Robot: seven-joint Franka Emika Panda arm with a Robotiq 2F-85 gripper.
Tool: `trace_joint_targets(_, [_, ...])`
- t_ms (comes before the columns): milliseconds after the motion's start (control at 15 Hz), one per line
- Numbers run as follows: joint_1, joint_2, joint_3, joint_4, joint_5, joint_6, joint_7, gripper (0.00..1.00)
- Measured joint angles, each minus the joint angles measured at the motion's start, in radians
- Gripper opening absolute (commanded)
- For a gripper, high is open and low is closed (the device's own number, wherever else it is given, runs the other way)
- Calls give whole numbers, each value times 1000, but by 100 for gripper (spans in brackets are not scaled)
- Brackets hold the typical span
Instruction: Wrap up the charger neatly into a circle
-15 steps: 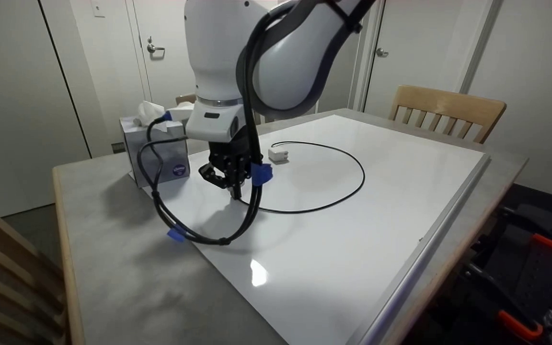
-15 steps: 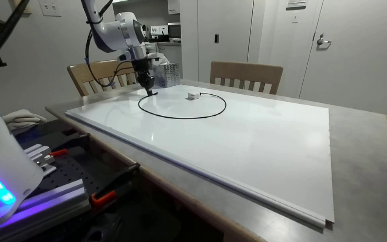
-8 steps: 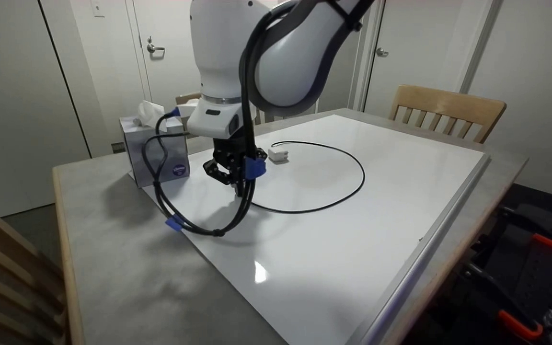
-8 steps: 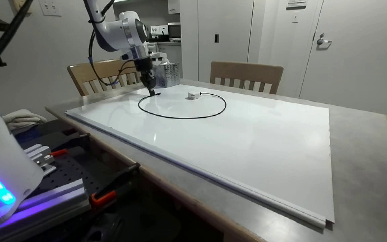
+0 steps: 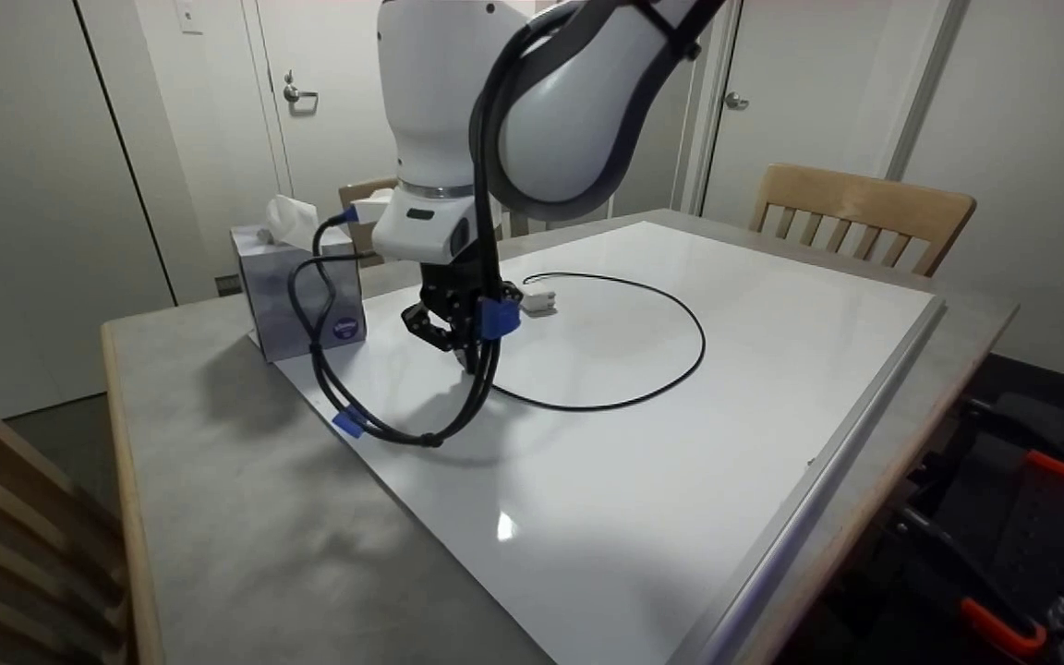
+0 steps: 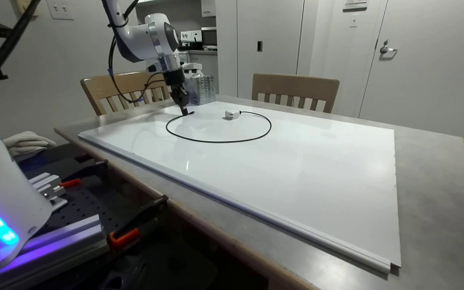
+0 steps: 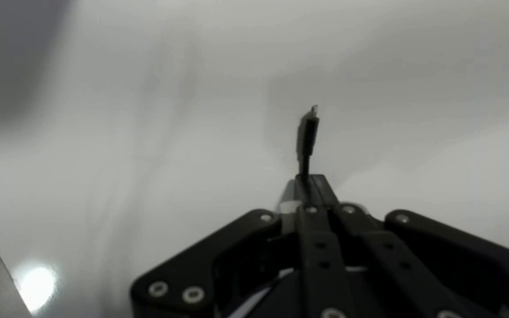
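Observation:
The charger is a white block (image 5: 539,297) with a thin black cable (image 5: 703,344). The cable lies in one wide open loop on the whiteboard. The block (image 6: 232,115) and cable (image 6: 220,141) also show in the other exterior picture. My gripper (image 5: 470,368) is low over the board, left of the block. In the wrist view the gripper (image 7: 311,182) has its fingertips together on the cable near its free end. The small black connector (image 7: 310,132) sticks out past the tips, close to the board. Between the fingers the cable is mostly hidden.
A tissue box (image 5: 306,300) stands close to the arm at the board's edge. The whiteboard (image 5: 680,499) lies on a grey table (image 5: 209,517) and has a raised metal rail (image 6: 232,198) along one side. Wooden chairs (image 5: 864,208) stand around. Robot cables hang in a loop beside the gripper.
My gripper has moved a little to the right in both exterior views, staying low, and the connector end has moved with it. The charger block has not moved. The loop looks nearly the same.

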Motion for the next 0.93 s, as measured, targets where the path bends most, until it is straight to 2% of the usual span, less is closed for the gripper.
trace_joint_targets(533, [-39,1,-68,46,-20,8,-29,0])
trace_joint_targets(600, [-46,1,-69,58,-20,8,-46,26])
trace_joint_targets(667, [-54,2,-68,71,-19,8,-67,27])
trace_joint_targets(800, [-86,5,-33,91,39,8,-119,42])
trace_joint_targets(933, [-133,8,42,99,158,1,-192,56])
